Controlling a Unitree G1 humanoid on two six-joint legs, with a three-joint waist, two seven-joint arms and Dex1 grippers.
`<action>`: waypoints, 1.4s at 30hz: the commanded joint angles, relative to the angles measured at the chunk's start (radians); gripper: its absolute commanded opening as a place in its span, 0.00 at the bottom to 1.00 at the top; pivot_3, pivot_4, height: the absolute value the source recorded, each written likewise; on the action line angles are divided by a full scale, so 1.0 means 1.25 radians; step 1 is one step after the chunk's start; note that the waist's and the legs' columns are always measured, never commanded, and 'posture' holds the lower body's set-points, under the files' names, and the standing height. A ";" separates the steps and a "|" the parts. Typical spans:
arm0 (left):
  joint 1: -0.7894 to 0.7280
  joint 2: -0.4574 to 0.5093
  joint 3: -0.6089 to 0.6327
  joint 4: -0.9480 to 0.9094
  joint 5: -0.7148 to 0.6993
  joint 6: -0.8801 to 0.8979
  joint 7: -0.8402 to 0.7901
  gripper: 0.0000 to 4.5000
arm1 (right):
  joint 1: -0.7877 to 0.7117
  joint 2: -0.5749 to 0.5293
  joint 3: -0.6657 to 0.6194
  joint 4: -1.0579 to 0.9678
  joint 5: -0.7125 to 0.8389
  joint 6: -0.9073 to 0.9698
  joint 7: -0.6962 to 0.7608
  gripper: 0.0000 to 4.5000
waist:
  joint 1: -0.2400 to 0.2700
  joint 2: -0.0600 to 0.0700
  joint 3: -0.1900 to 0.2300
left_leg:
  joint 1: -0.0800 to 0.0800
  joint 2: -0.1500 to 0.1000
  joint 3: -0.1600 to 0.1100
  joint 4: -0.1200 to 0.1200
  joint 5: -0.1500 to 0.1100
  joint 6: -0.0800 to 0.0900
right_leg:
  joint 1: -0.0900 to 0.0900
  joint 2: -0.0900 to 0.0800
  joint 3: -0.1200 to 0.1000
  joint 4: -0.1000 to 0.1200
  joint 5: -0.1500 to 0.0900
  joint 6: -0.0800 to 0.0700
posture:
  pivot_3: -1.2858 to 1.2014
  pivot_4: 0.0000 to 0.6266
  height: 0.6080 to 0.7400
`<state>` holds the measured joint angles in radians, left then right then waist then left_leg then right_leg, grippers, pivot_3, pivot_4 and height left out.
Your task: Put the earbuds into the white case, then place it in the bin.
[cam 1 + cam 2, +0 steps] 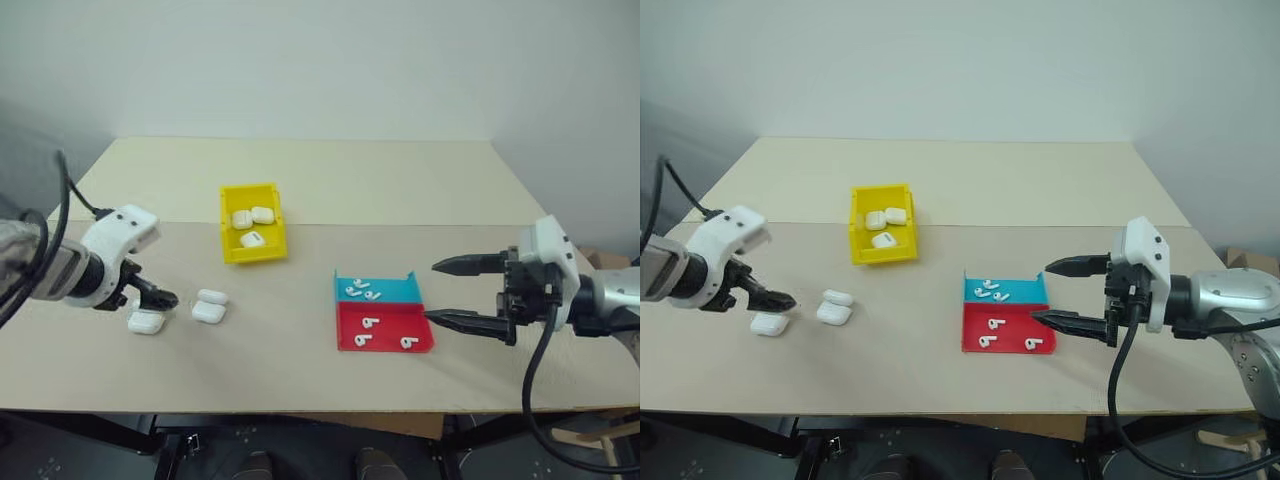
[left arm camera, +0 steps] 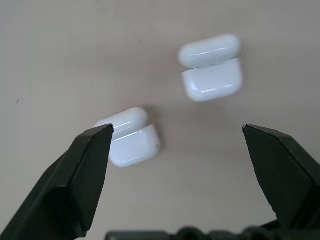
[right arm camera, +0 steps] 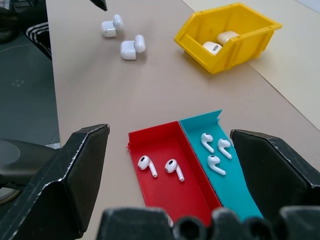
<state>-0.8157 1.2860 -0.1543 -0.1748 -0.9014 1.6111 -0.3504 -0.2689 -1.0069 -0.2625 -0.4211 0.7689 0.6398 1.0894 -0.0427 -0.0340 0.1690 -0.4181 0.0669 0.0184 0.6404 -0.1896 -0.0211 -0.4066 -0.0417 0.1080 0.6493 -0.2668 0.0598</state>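
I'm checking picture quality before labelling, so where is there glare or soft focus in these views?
Left wrist view: the two open cases look soft, with bright sheen on their lids, while the left tool tips are crisp. Right wrist view: the earbuds are sharp, with faint shadows in the tray. Head views: even light, soft shadows beside the bin.

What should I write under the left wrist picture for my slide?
Open left tool hovering above two open white cases on the table.

Cases (image 1: 250,225) in bin (image 1: 228,240) (tray (image 1: 385,340) rightward)
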 commanded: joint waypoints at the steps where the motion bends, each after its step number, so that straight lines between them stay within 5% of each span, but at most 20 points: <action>1: -0.054 -0.019 -0.045 0.110 -0.016 0.003 0.133 1.00 | -0.033 -0.013 -0.010 -0.003 0.007 -0.001 0.006 1.00 | 0.001 0.000 0.000 | -0.001 0.000 0.000 0.000 0.000 0.000 | 0.000 0.000 0.000 0.000 0.000 0.000 | 0.52 0.24 1.00; 12: -0.073 -0.045 -0.154 0.236 -0.199 0.003 0.315 1.00 | -0.057 -0.022 -0.005 0.007 0.010 0.009 0.021 1.00 | 0.009 0.000 0.000 | -0.006 0.000 0.000 0.001 0.000 0.000 | -0.006 0.000 -0.001 0.003 0.003 -0.005 | 0.52 0.24 1.00; 22: -0.063 -0.155 -0.038 0.353 -0.246 0.003 0.545 1.00 | -0.044 -0.032 -0.027 -0.016 0.026 0.028 0.017 1.00 | 0.018 0.000 0.000 | -0.006 -0.001 0.000 0.002 0.001 -0.001 | -0.008 0.000 0.000 0.006 0.003 -0.005 | 0.52 0.24 1.00; 33: -0.083 -0.157 -0.120 0.372 -0.317 0.003 0.562 1.00 | -0.058 -0.030 -0.023 -0.015 0.029 0.032 0.009 1.00 | 0.020 0.000 0.000 | -0.008 -0.002 0.000 0.002 0.001 -0.002 | -0.010 -0.001 0.000 0.007 0.004 -0.006 | 0.52 0.24 1.00; 42: -0.089 -0.210 -0.124 0.433 -0.229 0.003 0.562 1.00 | -0.050 -0.028 -0.032 -0.026 0.033 0.032 0.003 1.00 | 0.023 0.000 -0.001 | -0.007 -0.002 0.000 0.002 0.002 -0.003 | -0.009 -0.001 0.000 0.007 0.004 -0.006 | 0.52 0.24 1.00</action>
<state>-0.9170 1.0240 -0.3084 0.3493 -1.2375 1.6114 0.3501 -0.3266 -1.0311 -0.2556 -0.4245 0.7958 0.6830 1.0963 -0.0143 -0.0334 0.1682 -0.4259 0.0642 0.0179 0.6428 -0.1876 -0.0244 -0.4177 -0.0427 0.1087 0.6583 -0.2624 0.0525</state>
